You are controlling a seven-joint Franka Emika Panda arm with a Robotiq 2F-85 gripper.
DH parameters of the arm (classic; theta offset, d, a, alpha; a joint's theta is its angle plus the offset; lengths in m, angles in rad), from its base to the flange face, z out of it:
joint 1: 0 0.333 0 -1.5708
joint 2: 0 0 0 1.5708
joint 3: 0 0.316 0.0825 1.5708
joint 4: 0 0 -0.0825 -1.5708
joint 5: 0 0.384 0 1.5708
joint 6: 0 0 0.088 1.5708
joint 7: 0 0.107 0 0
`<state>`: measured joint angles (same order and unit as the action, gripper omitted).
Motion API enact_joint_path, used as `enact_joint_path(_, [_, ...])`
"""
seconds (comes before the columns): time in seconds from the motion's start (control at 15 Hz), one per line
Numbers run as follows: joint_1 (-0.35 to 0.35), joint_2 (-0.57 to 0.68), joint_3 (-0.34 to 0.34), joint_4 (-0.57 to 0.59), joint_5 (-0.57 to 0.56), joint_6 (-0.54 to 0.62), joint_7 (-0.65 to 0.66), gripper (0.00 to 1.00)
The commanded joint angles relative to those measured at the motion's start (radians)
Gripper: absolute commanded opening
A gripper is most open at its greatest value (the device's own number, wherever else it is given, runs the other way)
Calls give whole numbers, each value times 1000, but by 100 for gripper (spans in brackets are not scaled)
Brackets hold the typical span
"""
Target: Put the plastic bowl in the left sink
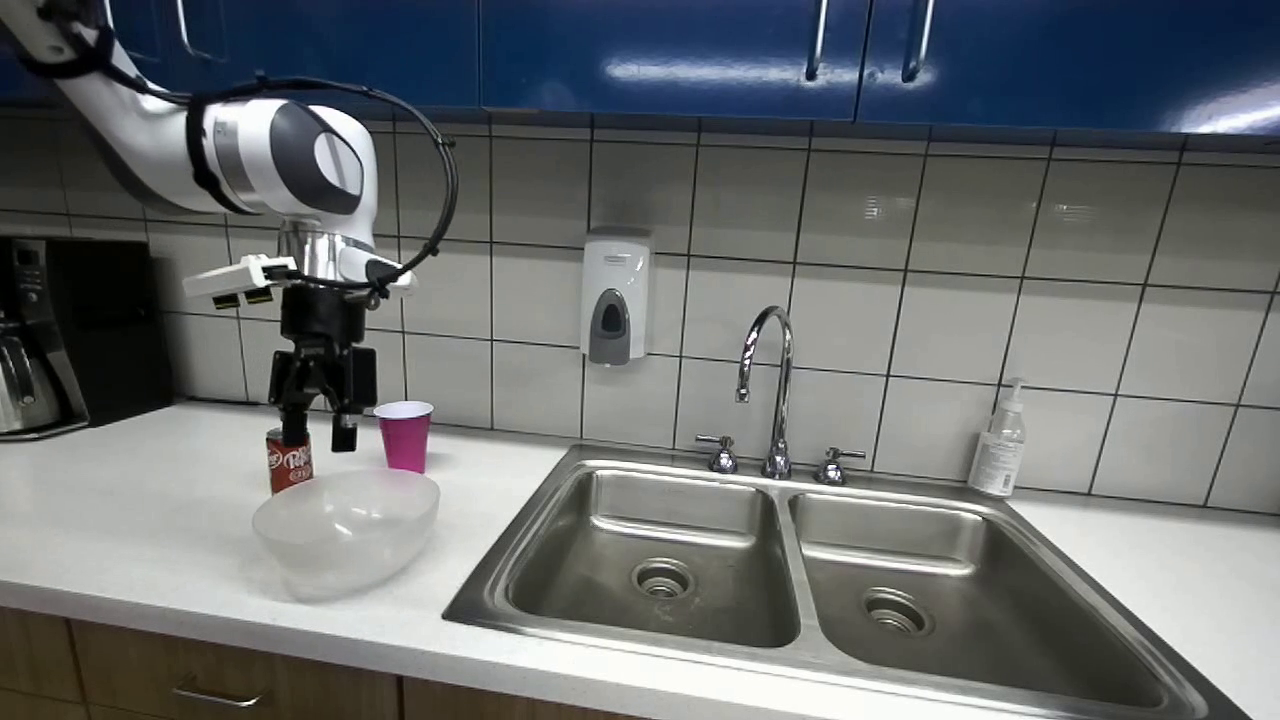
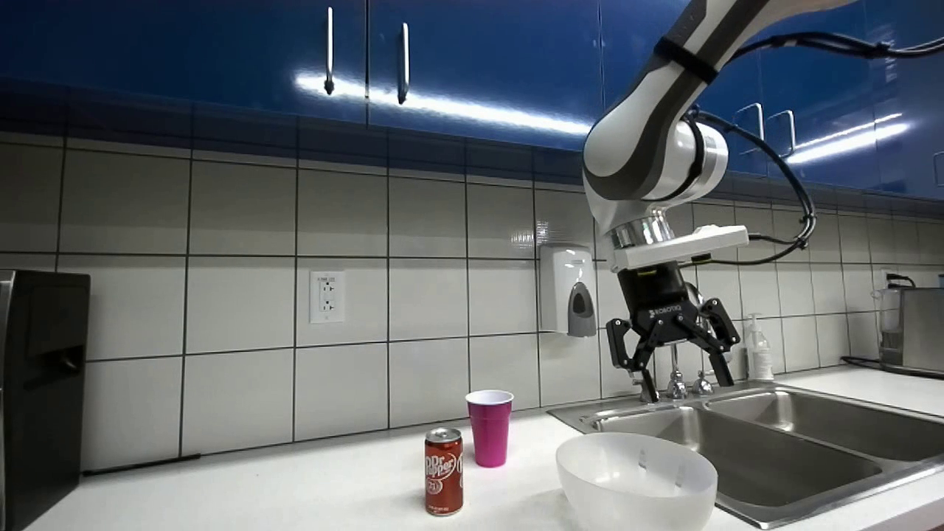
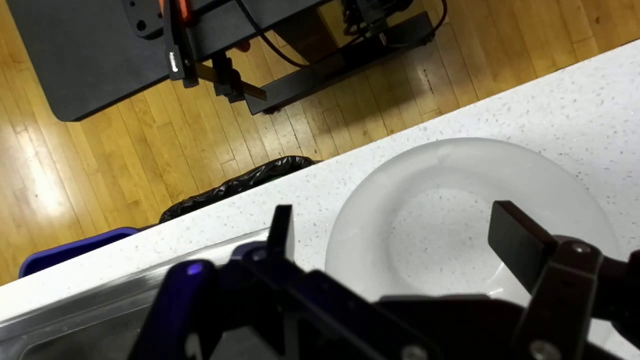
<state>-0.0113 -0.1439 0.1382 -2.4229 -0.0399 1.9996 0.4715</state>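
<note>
The plastic bowl, wide, whitish and translucent, stands upright on the white counter left of the sink in both exterior views [image 1: 345, 540] [image 2: 627, 487]. The left sink [image 1: 600, 595], a steel basin with a round drain, lies to the bowl's right; it also shows in an exterior view [image 2: 767, 457]. My gripper [image 1: 320, 437] [image 2: 687, 387] is open, empty, pointing down above the bowl and apart from it. In the wrist view, the bowl [image 3: 450, 170] lies below the open fingers [image 3: 393, 220]; one finger is over the bowl, the other over counter beside its rim. The gripper body hides part of the bowl.
A pink cup [image 1: 405, 445] and a red can [image 1: 289, 465] stand behind the bowl, near the wall. The faucet [image 1: 780, 390] rises behind the sink. The right basin [image 1: 980, 620] adjoins the left one. A pump bottle [image 1: 1000, 450] stands at the back right. Blue cabinets [image 1: 670, 50] hang above.
</note>
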Motion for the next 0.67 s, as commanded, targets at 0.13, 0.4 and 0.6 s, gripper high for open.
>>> enact_joint_path(0.13, [24, 120, -19, 67, -43, 93, 7, 100])
enact_joint_path(0.4, [34, 206, -34, 114, -78, 132, 7, 100])
enact_joint_path(0.6, [34, 269, -61, 158, -116, 137, 18, 100])
